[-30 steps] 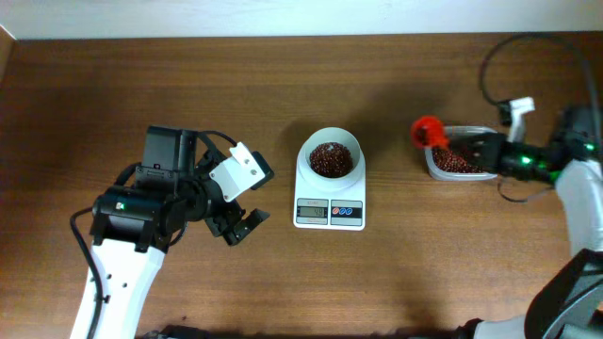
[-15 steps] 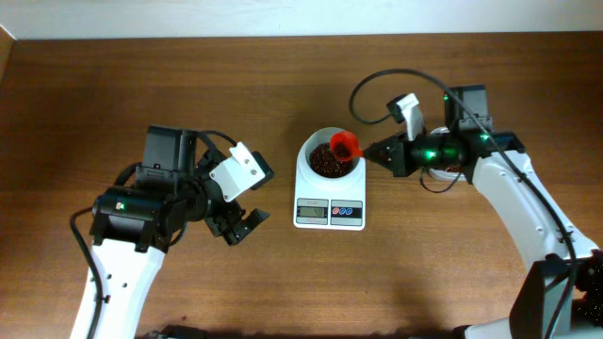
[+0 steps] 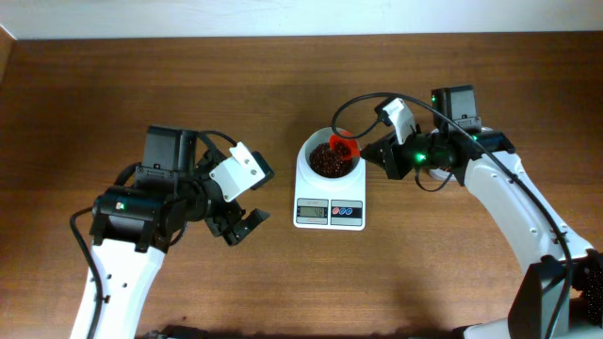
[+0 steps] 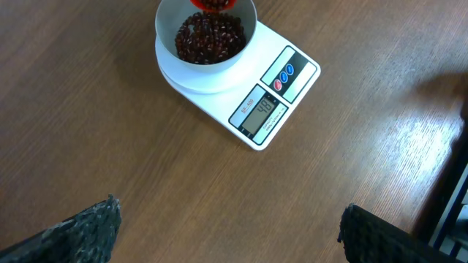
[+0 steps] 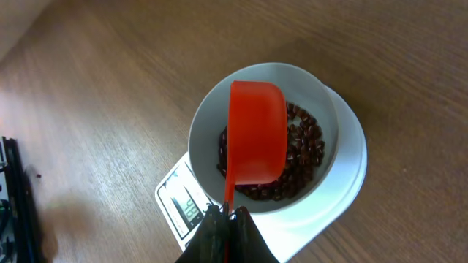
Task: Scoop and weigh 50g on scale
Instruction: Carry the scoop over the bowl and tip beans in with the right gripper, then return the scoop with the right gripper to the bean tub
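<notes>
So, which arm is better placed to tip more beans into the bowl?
Right: the right gripper is shut on the scoop above the bowl; the left gripper is open, empty, apart from the scale.

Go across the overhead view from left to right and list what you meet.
left gripper → scale → right gripper. The red scoop held by the right gripper is left out, since it overlaps the scale.
</notes>
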Robot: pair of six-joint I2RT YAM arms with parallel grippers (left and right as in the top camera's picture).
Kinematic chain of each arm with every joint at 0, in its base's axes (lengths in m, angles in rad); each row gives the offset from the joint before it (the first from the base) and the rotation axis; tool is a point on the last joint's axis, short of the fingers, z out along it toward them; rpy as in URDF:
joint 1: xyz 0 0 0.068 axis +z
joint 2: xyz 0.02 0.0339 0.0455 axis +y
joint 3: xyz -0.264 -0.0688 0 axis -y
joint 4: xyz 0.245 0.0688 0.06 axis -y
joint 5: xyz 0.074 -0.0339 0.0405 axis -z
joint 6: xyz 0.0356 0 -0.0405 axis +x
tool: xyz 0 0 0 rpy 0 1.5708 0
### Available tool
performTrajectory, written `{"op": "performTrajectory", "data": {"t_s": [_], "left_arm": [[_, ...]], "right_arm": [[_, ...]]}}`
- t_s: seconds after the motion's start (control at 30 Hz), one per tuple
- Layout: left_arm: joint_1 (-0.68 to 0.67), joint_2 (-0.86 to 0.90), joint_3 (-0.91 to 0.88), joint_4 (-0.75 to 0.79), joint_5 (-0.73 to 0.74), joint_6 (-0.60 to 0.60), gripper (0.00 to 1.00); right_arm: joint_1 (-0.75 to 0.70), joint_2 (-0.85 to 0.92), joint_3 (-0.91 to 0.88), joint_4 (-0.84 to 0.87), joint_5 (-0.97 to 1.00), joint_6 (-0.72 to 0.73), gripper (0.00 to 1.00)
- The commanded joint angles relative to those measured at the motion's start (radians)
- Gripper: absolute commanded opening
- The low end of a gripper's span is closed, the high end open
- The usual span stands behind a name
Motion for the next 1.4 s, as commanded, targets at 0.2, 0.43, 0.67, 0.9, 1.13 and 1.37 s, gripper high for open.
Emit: {"op": "performTrajectory", "data": {"t_s": [0.2, 0.43, 0.67, 0.9, 1.13, 1.37], "left_arm": [[0.005, 0.003, 0.017, 0.002, 0.014, -0.010, 0.99], [0.005, 0.003, 0.017, 0.002, 0.014, -0.010, 0.99], [0.005, 0.003, 0.017, 0.002, 0.014, -0.010, 0.99], [0.005, 0.003, 0.017, 0.002, 0.014, -0.010, 0.99], [0.005, 0.003, 0.017, 0.002, 0.014, -0.010, 0.99], [0.005, 0.003, 0.017, 0.002, 0.014, -0.010, 0.99]], "right_arm": [[0.011, 0.009, 0.004, 0.026, -0.039, -0.008, 0.04], [0.011, 0.009, 0.004, 0.051, -0.031, 0.045, 0.04], [0.011, 0.009, 0.004, 0.051, -0.048, 0.047, 0.04], [0.011, 0.009, 0.004, 0.043, -0.178, -0.053, 0.04], [0.011, 0.009, 0.004, 0.048, -0.156, -0.048, 0.04], [0.004, 0.009, 0.004, 0.039, -0.277, 0.101, 0.04]]}}
